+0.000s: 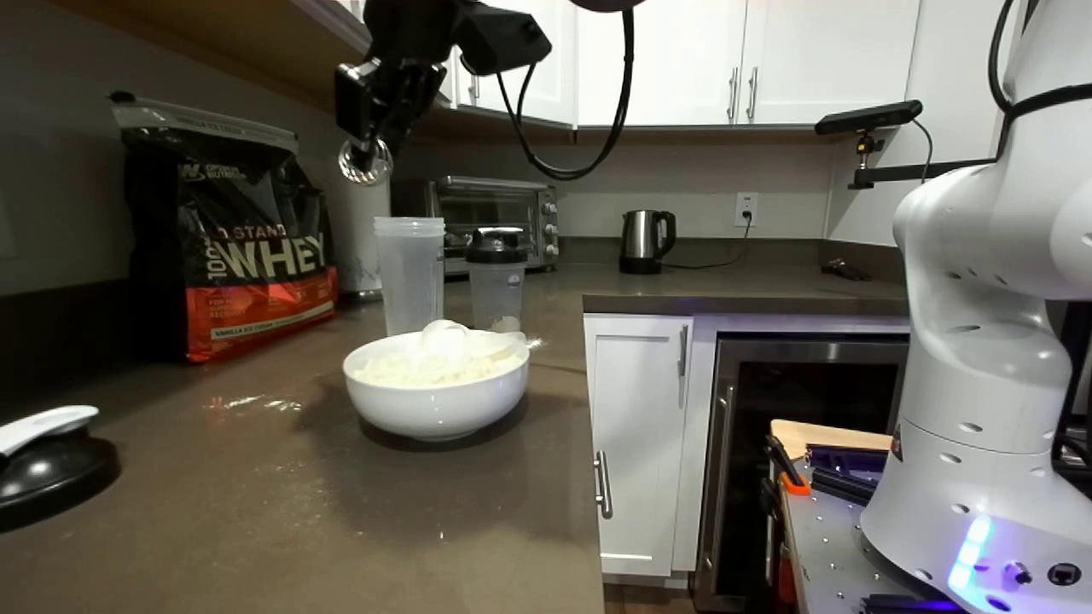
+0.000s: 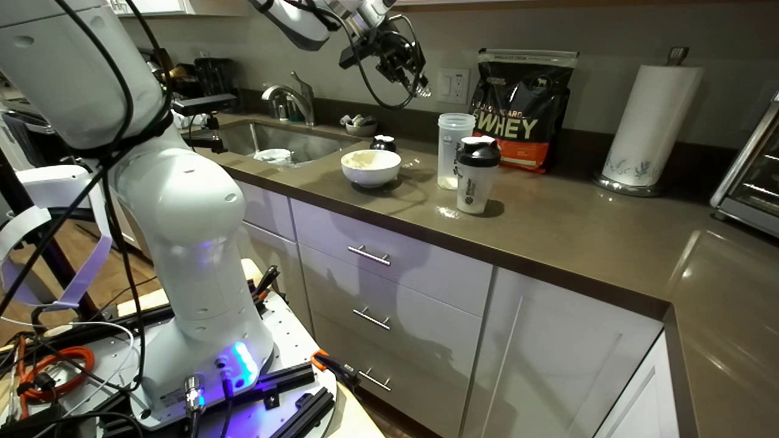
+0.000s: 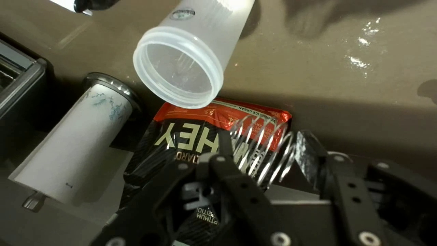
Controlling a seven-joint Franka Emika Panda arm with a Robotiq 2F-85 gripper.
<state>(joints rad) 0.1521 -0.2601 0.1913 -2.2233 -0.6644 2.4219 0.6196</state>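
Tabletop [image 1: 299, 529]: smooth and brown, it is catching glints and carrying white specks [image 2: 447, 212].
White bowl [image 1: 437, 411]: glossy and round, it is holding a heap of pale powder [image 1: 426, 368].
Whey bag [image 1: 256, 247]: slick, creased black-and-red film is standing upright and bulging.
Open cup [image 1: 411, 277]: frosted, see-through plastic is rising to a ridged round rim.
Lidded shaker [image 2: 475, 182]: a tapered translucent body is wearing a black cap [image 2: 481, 157], just beside the open cup.
Paper towel roll [image 2: 651, 128]: a matte white cylinder is showing a faint leaf print.
Tool [image 3: 265, 150]: dark, angular links are ending in two fingers, which are standing partway apart and gripping the wire ball [image 3: 261, 145] between their tips.
Wire ball: thin, shiny metal loops are curving into an open, rounded coil; light is glinting along the strands, and the whey bag's red and black are showing through the gaps.
Wire ball's place: it is hanging above the tabletop, higher than the open cup's rim in both exterior views.
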